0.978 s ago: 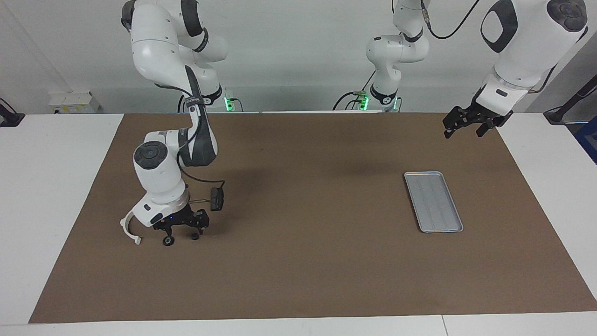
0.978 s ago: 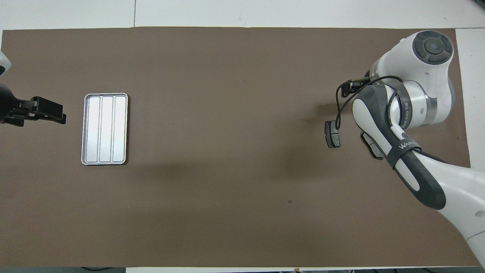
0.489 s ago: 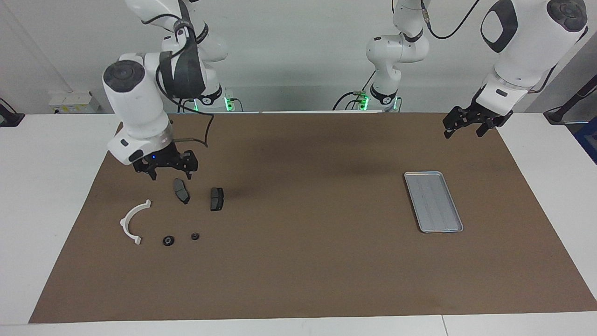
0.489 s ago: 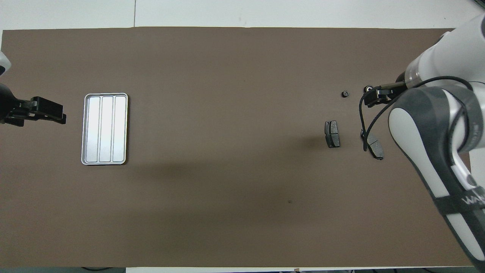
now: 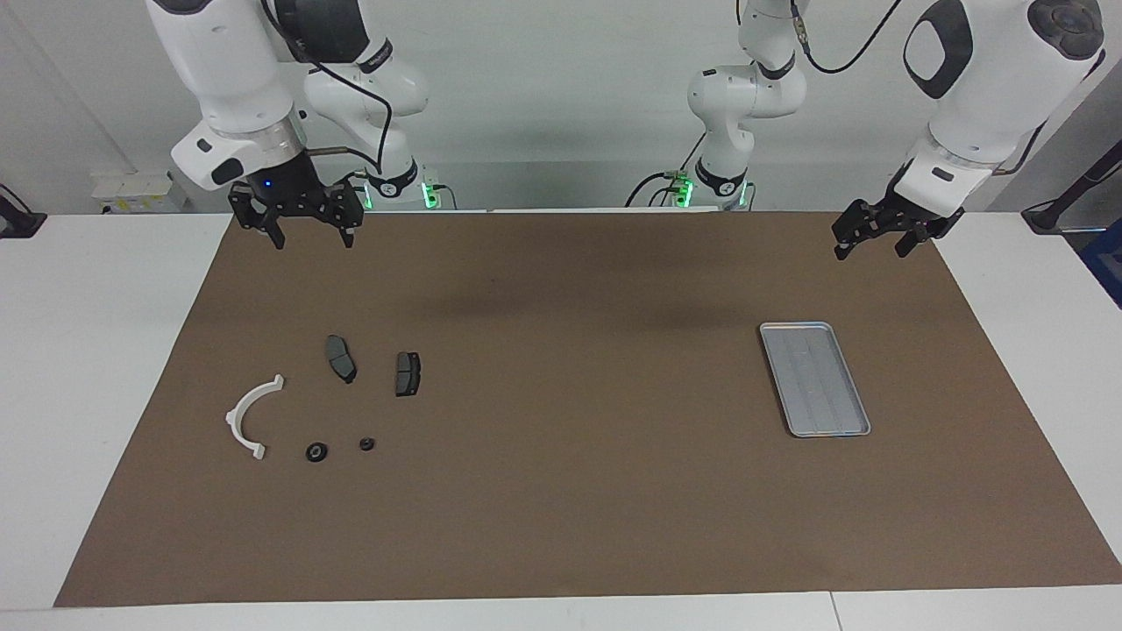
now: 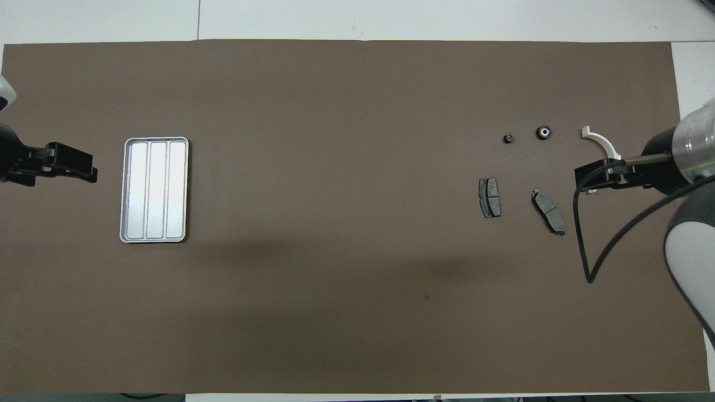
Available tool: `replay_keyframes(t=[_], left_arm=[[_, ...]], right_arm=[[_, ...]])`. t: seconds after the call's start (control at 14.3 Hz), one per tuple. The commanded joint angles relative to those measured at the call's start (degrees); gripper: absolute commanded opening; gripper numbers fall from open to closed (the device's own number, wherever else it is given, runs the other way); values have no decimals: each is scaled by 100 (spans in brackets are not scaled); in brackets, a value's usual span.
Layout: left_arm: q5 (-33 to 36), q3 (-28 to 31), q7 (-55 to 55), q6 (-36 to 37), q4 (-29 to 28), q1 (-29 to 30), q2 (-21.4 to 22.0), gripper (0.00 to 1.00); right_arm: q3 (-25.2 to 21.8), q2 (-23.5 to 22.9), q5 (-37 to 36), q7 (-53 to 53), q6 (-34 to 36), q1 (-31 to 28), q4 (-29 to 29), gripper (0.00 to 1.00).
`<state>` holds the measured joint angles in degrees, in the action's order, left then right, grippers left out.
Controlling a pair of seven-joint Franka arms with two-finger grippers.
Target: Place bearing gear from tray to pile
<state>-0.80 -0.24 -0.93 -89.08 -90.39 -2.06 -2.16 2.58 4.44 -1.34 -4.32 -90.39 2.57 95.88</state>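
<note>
The mat (image 5: 561, 412) carries everything. The tray (image 5: 814, 378) lies bare at the left arm's end. Well apart from the tray, at the right arm's end, sits the pile: the bracket (image 5: 250, 415), two brake pads (image 5: 340, 358) (image 5: 407, 373), and farther from the robots than the pads, two small round black parts, the gear (image 5: 316, 451) and a smaller one (image 5: 366, 444). The gear rests just beside the bracket, so the placing looks done.

The right gripper (image 5: 298, 221) hangs high over the pile's end of the mat, fingers spread and empty. The left gripper (image 5: 881, 233) waits over the mat's end, level with the tray, fingers apart, empty too.

What remains, by judgement, is a clean retreat: the right arm should keep rising straight clear of the pile, so its dangling cable does not sweep the light parts.

A second earlier the right gripper was low at the gear, open around it, with its arm hiding one pad; it has since lifted away and drawn back toward its base. The left gripper, the tray and the pile have not moved
</note>
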Motion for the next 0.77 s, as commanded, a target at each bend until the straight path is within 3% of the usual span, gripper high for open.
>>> replay_keyframes(t=[0.0,0.7], left_arm=[[-26,59,-47,-39,-198,-84,172,100],[-26,59,-56,-39,-198,-84,172,100]], right_arm=[[14,294,264,124,232,-55,124,100],[-73,162,266,124,198,-64,54,100]])
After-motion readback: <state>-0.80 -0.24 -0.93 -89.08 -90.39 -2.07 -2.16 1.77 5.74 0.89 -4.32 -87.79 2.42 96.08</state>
